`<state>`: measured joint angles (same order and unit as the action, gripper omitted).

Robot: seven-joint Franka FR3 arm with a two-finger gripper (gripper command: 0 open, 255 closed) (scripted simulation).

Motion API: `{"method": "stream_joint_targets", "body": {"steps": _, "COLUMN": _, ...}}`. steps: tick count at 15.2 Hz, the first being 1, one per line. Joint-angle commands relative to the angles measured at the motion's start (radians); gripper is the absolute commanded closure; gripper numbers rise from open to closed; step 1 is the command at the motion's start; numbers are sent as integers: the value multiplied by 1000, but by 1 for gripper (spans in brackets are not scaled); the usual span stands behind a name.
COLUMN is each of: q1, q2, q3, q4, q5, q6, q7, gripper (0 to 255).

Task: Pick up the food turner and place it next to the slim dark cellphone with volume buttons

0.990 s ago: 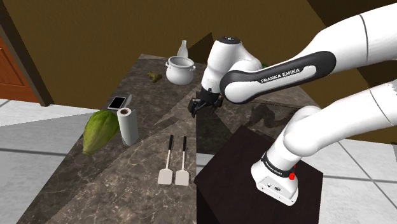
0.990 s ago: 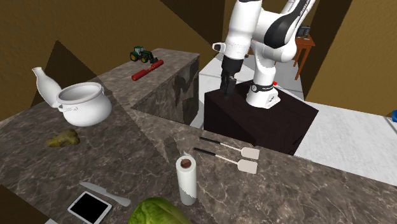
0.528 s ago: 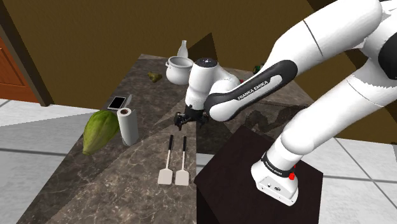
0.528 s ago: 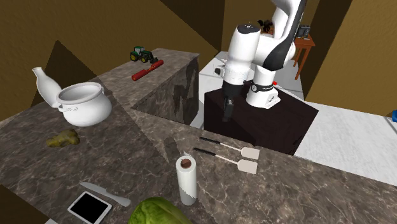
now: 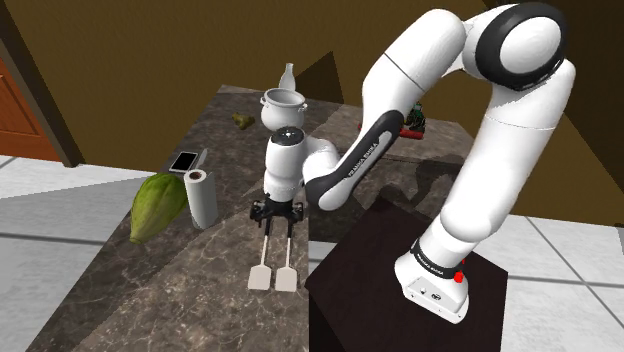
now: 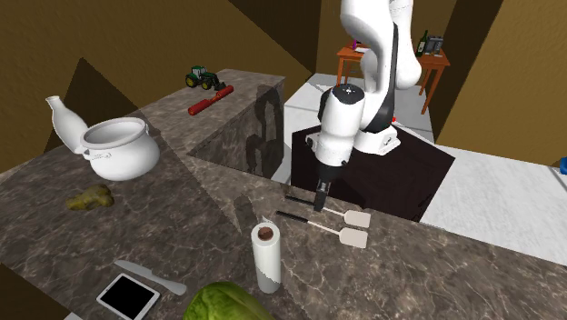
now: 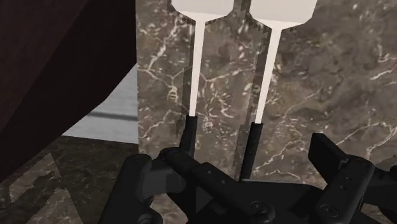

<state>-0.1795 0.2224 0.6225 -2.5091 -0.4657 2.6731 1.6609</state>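
Food turner [image 5: 261, 277] and its twin [image 5: 287, 279]: pale blades, thin shafts, black handles. My released jaws hide the handle ends.

A dark, white-veined marble counter [image 5: 190, 295] runs from six toward twelve o'clock in the shoulder view. Brown walls [image 5: 150, 50] rise behind it, crossed by angular shadows. Pale tiled floor [image 5: 60, 195] with dark seams lies at nine o'clock, beside a reddish-brown door [image 5: 20, 110]. In the second exterior view, a small orange wooden side table [image 6: 440, 57] stands at one o'clock against the wall.
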Motion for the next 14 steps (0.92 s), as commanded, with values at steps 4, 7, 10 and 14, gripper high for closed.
{"method": "stream_joint_targets", "body": {"steps": 4, "q1": 137, "q2": 192, "q3": -128, "q4": 118, "q5": -168, "q6": 26, "q7": 243, "gripper": 0}}
{"method": "stream_joint_targets", "body": {"steps": 7, "q1": 167, "q2": 234, "q3": -169, "q4": 134, "q5": -216, "q6": 51, "q7": 277, "gripper": 0}}
{"method": "stream_joint_targets", "body": {"steps": 10, "q1": 196, "q2": 277, "q3": -209, "q4": 151, "q5": -260, "q6": 75, "q7": 310, "gripper": 0}}
{"method": "stream_joint_targets", "body": {"steps": 14, "q1": 202, "q2": 285, "q3": -216, "q4": 154, "q5": -268, "q6": 80, "q7": 316, "gripper": 0}}
